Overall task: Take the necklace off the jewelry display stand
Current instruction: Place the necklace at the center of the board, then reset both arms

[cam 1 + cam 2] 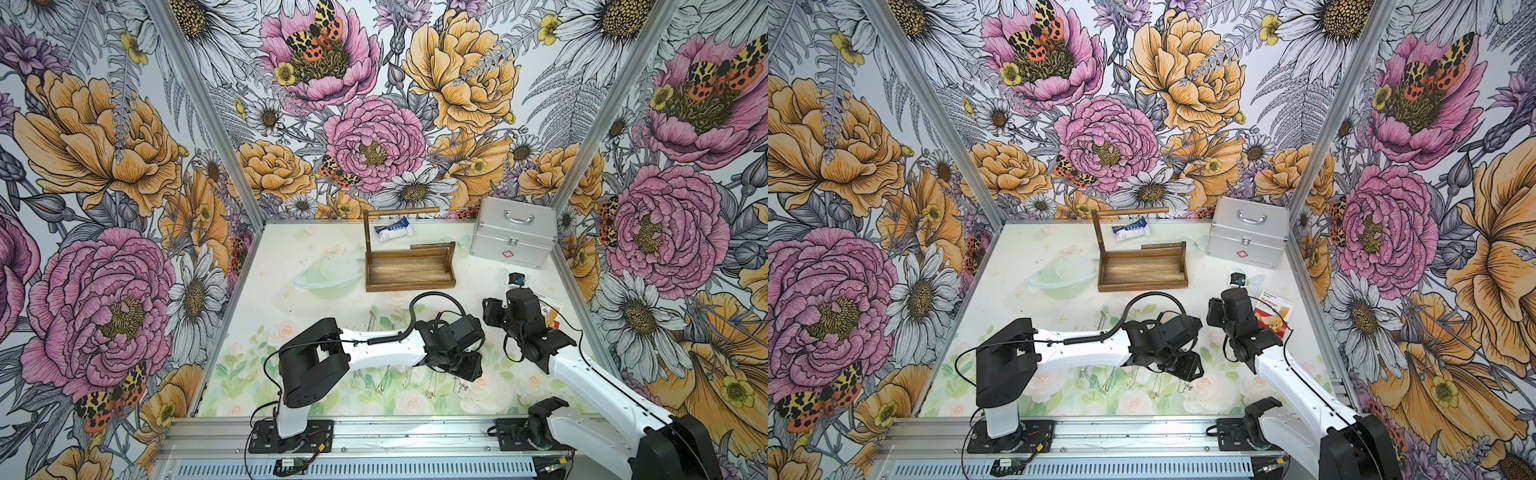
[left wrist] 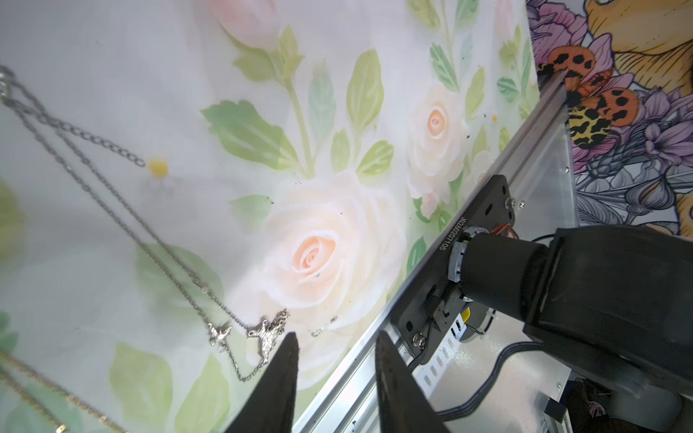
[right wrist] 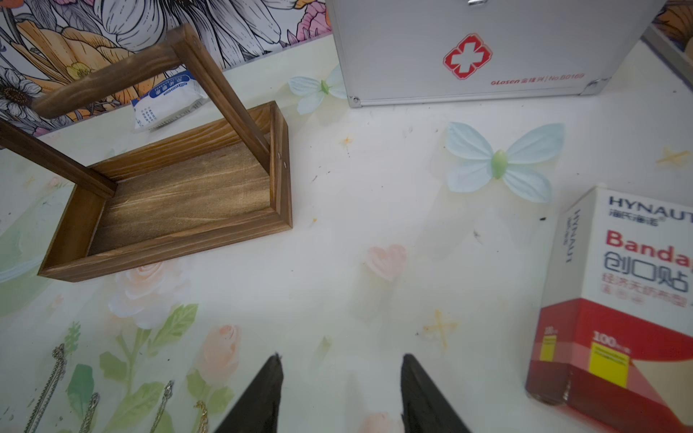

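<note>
The brown wooden jewelry display stand (image 1: 409, 270) (image 1: 1142, 270) (image 3: 180, 195) stands at the back middle of the table, and nothing hangs from its top rod (image 1: 401, 212). Several necklaces (image 1: 430, 386) (image 1: 1156, 388) lie flat on the floral mat near the front edge. My left gripper (image 2: 335, 341) hovers low over them, open, with nothing between its fingers. One fingertip (image 2: 290, 348) is right beside the bird pendants of a silver necklace (image 2: 268, 331). My right gripper (image 3: 341, 360) is open and empty above bare mat, facing the stand.
A silver first-aid case (image 1: 513, 232) (image 3: 468, 48) sits at the back right. A bandage box (image 1: 1273, 313) (image 3: 618, 300) lies by the right wall and a white packet (image 1: 392, 230) behind the stand. The right arm's base (image 2: 468, 262) and front rail are close to the left gripper.
</note>
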You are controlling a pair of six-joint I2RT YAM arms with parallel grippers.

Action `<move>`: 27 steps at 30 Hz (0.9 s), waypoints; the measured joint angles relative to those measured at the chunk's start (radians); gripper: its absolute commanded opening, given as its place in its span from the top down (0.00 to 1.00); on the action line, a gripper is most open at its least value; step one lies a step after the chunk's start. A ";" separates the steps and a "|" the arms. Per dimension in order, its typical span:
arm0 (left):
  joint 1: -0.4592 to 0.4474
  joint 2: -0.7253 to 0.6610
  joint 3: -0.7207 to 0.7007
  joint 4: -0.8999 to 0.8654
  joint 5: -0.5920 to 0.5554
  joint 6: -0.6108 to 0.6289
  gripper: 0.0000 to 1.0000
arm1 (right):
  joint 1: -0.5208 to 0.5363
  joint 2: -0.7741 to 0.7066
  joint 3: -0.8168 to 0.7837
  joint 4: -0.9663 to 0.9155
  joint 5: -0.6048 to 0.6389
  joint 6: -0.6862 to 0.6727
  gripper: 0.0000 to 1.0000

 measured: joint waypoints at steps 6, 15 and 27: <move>0.053 -0.157 -0.004 -0.008 -0.059 0.044 0.42 | -0.006 -0.159 -0.056 0.008 0.095 0.017 0.43; 0.194 -0.521 -0.163 -0.003 -0.236 0.101 0.03 | -0.006 -0.396 -0.134 -0.002 0.263 0.055 0.33; 0.498 -1.037 -0.540 -0.043 -0.544 0.011 0.01 | -0.011 -0.586 -0.194 -0.057 0.462 0.123 0.01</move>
